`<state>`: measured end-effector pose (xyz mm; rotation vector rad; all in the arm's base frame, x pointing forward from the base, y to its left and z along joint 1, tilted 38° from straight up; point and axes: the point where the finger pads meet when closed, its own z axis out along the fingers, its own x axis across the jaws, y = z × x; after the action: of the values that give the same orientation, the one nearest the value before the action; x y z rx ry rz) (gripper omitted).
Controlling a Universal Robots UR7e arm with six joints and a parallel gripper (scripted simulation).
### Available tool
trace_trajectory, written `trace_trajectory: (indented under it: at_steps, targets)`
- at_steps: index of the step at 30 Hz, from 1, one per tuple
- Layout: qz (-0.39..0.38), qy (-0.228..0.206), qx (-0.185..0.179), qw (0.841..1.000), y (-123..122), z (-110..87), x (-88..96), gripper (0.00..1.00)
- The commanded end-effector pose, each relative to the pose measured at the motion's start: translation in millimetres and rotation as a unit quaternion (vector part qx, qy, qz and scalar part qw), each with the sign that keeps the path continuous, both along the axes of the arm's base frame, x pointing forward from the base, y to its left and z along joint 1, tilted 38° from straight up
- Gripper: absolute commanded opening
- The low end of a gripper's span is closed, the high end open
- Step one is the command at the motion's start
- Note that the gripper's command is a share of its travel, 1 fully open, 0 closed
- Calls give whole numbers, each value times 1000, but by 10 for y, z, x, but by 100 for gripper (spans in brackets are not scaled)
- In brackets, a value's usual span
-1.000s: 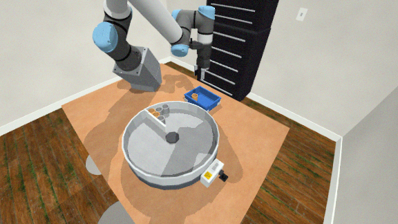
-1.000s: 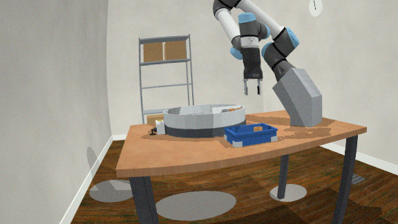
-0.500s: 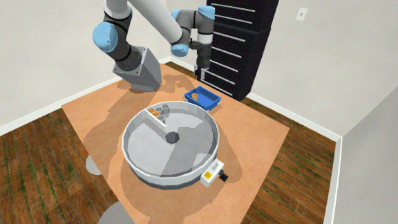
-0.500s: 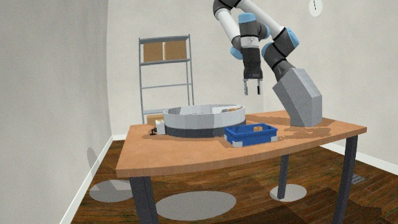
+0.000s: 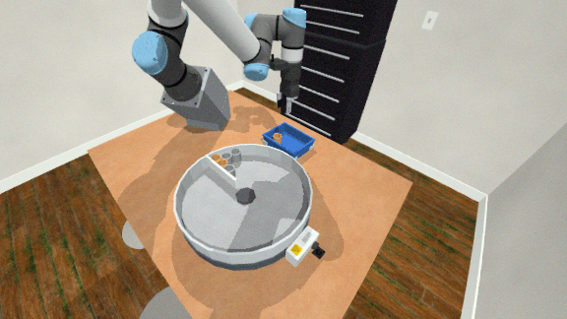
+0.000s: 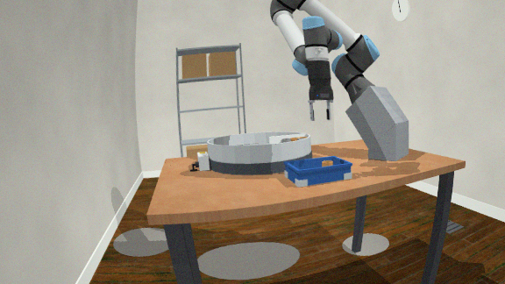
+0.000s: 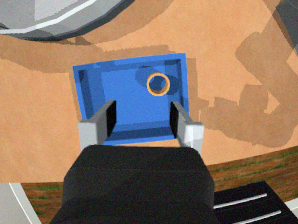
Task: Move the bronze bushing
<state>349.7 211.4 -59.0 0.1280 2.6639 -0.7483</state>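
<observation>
A bronze bushing point(image 5: 278, 140) point(image 6: 327, 163) point(image 7: 158, 94) stands upright inside the blue crate point(image 5: 296, 142) point(image 6: 322, 176) point(image 7: 130, 107), near one corner. My gripper point(image 5: 283, 106) point(image 6: 320, 117) point(image 7: 143, 112) is open and empty, well above the crate, pointing down. The turntable point(image 5: 207, 212) point(image 6: 250, 153) point(image 7: 80, 22) has a white divider point(image 5: 222, 169). Beside the divider, near the rim, are bronze bushings point(image 5: 222, 162) and grey bushings point(image 5: 236, 156), grouped closely. The turntable wall mostly hides them in the exterior view.
The crate stands on the table point(image 5: 366, 192) point(image 6: 219, 199) close beside the turntable's raised wall. A white box point(image 5: 301, 246) point(image 6: 203, 161) with a black knob is on the turntable's outer side. A black drawer cabinet point(image 5: 340, 74) stands behind the table edge. The grey arm base point(image 5: 209, 100) point(image 6: 386, 127) is on the table.
</observation>
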Motion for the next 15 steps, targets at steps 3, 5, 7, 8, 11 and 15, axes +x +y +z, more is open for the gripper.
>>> trace_trajectory:
  at_steps: [3, 5, 7, 8, 11, 15]
  targets:
    - [-92, -61, 38, 993, 32, 38, 27, 100]
    - [-92, -61, 38, 993, 32, 38, 27, 100]
    - [-92, -61, 38, 993, 32, 38, 27, 100]
    - [-92, -61, 38, 993, 32, 38, 27, 100]
    - [-92, -61, 38, 993, 32, 38, 27, 100]
    - [-73, -49, 31, 996, 32, 27, 21, 100]
